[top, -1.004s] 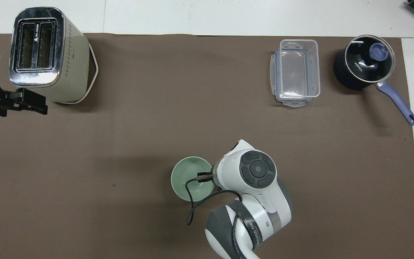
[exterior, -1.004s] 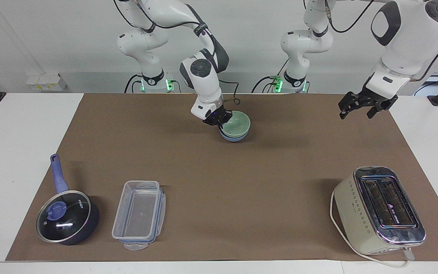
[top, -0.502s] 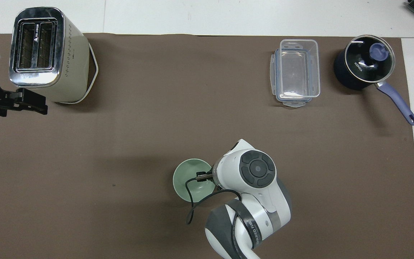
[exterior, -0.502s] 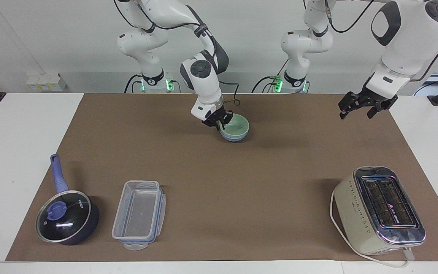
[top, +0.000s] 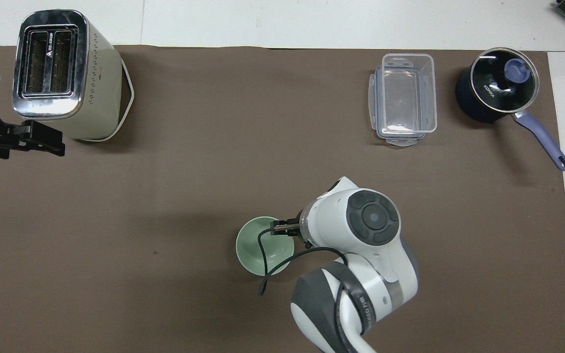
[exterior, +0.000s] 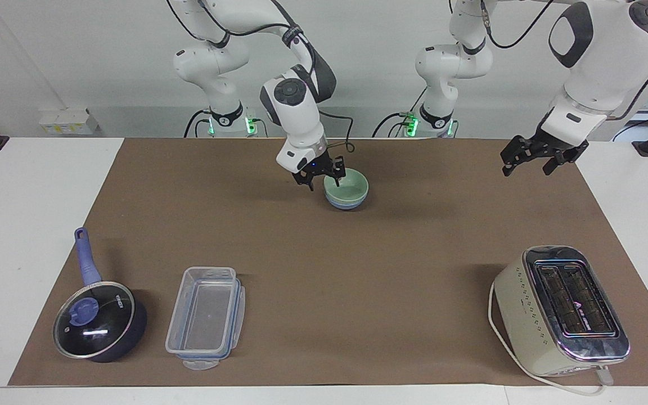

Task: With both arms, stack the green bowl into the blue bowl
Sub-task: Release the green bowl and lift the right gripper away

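Observation:
The pale green bowl sits nested in the blue bowl on the brown mat, nearer to the robots than the mat's middle. Only the blue bowl's lower wall shows under the green one. In the overhead view the green bowl hides the blue bowl. My right gripper is open and empty, just above the green bowl's rim on the side toward the right arm's end, apart from it. In the overhead view its fingers show past its wrist. My left gripper is open and empty, waiting in the air over the mat's edge at the left arm's end; it also shows in the overhead view.
A cream toaster stands far from the robots at the left arm's end. A clear lidded food box and a dark blue lidded saucepan stand far from the robots at the right arm's end.
My right gripper has let go of the green bowl's rim, opened and risen a little. The green bowl has settled level in the blue bowl. The left arm has not moved.

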